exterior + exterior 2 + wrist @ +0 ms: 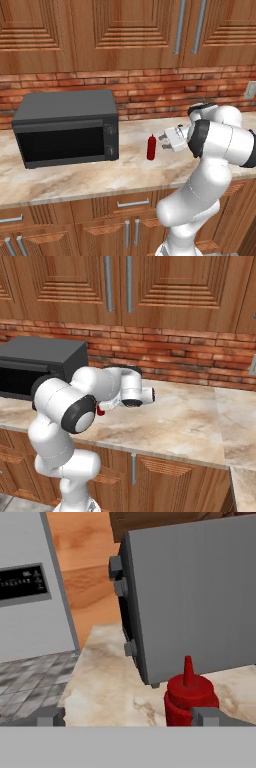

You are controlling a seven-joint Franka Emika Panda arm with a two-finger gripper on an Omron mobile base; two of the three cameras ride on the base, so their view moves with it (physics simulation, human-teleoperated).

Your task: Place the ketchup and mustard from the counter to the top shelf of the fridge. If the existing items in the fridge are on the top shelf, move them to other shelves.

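The ketchup (151,147), a small all-red squeeze bottle, stands upright on the beige counter (125,175) just right of the microwave. My gripper (163,141) hovers level with it a little to its right, pointing at it, open and empty. In the hand view the ketchup (190,697) sits close ahead, in line with the right fingertip (207,716), off centre of my gripper (130,717). In the right base view my arm hides all but a sliver of the ketchup (100,412). The mustard, top shelf and existing items are out of view. The fridge (30,612) shows as a grey front with a dark panel.
A black microwave (67,127) stands on the counter left of the bottle; its grey side (195,602) rises right behind the bottle in the hand view. A brick backsplash (150,90) and wooden wall cabinets close the back. Bare counter (190,416) stretches to the right.
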